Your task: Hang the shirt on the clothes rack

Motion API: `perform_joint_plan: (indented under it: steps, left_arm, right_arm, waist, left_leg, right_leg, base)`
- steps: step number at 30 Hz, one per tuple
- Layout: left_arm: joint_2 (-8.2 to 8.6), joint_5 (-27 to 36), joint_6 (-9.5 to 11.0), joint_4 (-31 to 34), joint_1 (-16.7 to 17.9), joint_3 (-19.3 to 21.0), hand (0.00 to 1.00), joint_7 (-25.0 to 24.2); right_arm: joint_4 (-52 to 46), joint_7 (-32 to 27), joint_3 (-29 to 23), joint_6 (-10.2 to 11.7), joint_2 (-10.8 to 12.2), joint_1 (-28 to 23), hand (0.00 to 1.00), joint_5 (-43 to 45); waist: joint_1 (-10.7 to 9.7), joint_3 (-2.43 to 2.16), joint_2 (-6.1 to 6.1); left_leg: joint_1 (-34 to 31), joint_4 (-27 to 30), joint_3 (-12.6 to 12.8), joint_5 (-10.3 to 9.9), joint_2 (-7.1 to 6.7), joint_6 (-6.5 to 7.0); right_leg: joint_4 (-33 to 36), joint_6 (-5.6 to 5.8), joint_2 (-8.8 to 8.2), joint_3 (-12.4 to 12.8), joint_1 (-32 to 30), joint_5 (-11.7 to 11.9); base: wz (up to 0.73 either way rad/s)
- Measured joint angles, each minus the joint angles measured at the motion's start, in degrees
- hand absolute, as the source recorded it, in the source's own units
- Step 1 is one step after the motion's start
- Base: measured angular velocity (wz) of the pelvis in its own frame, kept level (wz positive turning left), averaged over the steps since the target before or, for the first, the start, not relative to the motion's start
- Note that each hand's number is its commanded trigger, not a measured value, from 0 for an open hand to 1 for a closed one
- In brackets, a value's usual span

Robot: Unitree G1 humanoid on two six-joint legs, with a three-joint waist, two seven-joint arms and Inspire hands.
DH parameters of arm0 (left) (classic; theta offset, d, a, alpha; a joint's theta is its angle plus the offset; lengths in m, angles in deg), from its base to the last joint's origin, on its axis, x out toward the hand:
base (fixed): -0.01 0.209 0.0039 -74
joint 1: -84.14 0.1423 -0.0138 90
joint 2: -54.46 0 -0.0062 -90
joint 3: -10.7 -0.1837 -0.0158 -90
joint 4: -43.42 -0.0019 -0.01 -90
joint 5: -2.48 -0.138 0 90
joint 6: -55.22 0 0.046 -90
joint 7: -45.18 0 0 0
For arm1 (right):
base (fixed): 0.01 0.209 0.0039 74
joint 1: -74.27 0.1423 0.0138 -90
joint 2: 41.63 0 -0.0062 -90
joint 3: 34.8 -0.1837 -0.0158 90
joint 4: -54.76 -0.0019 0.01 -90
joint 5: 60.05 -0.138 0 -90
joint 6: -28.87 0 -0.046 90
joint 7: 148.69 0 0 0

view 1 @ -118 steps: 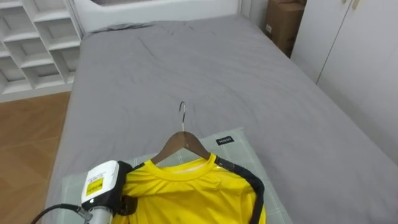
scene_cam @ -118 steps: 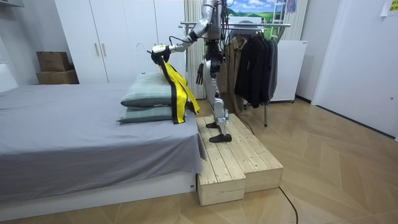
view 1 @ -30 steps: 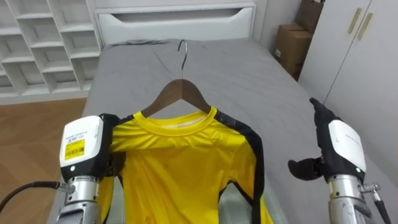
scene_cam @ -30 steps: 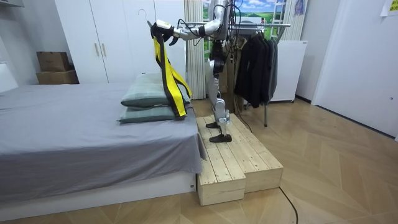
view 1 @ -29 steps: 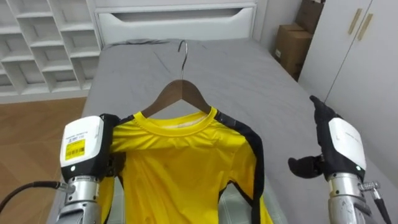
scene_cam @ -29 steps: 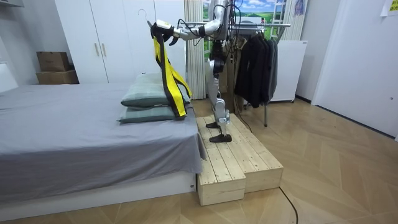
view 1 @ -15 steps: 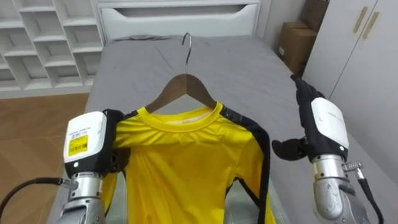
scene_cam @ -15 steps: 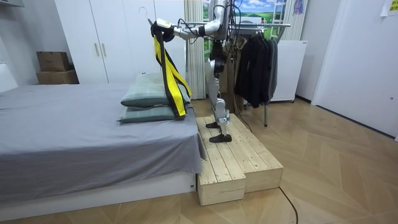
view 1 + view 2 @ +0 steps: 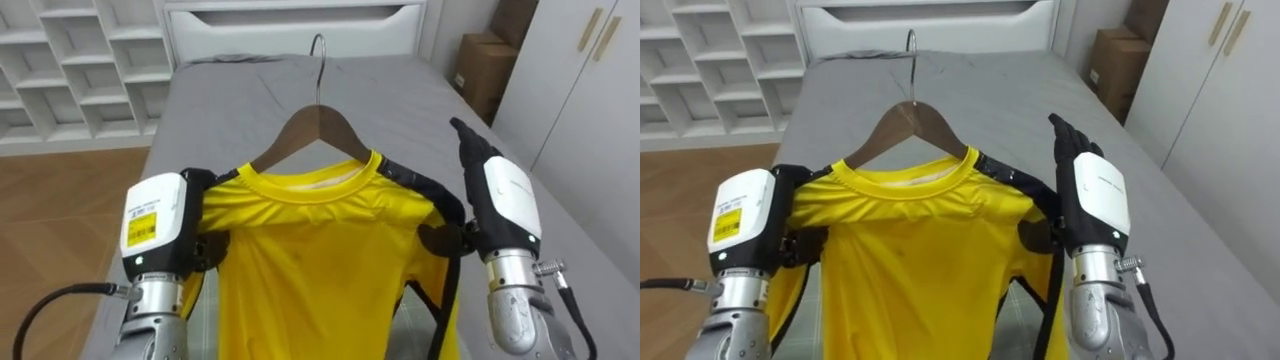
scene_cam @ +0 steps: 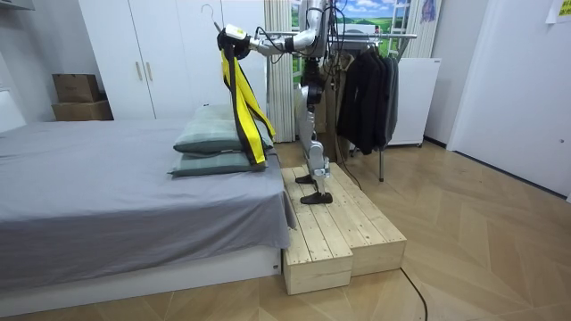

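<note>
1. Bright, even indoor light across the eye views and the room view.
2. Soft shading in shirt (image 9: 320, 270) folds and bed (image 9: 250, 100) creases.
3. Room view: faint sheen on floor (image 10: 482, 223).

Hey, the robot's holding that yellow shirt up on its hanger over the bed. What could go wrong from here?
The shirt seems held mainly at one shoulder by the left robot hand. The right robot hand is open at the other shoulder, so the hanger might tip or the shirt slide off. The rack stands behind the robot, so it must turn on the narrow platform, and the shirt's low hem could drag over the pillows.
</note>
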Motion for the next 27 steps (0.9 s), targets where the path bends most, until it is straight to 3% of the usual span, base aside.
perform_joint_plan:
  steps: [21, 27]
  left_arm:
    - [0.83, -1.2, -0.4, 4.1, 0.0, 0.0, 1.0, -4.9]
    - [0.82, -2.8, -0.7, 4.7, 0.0, -1.0, 1.0, -5.6]
  right_arm:
    - [0.0, 0.2, 2.5, 0.0, 0.0, 0.0, 0.0, 0.8]
    - [0.0, 1.3, 3.6, -0.2, -0.2, 0.2, 0.0, 1.0]
  waist:
    - [0.4, 0.16, 0.29]
    - [1.5, 0.18, 0.11]
  left_leg:
    - [-0.7, 0.2, -0.8, 0.0, -0.06, 0.0]
    - [-0.6, 0.1, -0.3, 0.0, -0.04, 0.0]
  right_leg:
    - [-0.1, 0.03, -0.05, -0.5, 0.0, 0.0]
    - [0.0, 0.03, -0.02, 0.2, -0.2, 0.0]
  base:
    - [0.02]
    - [-0.03]
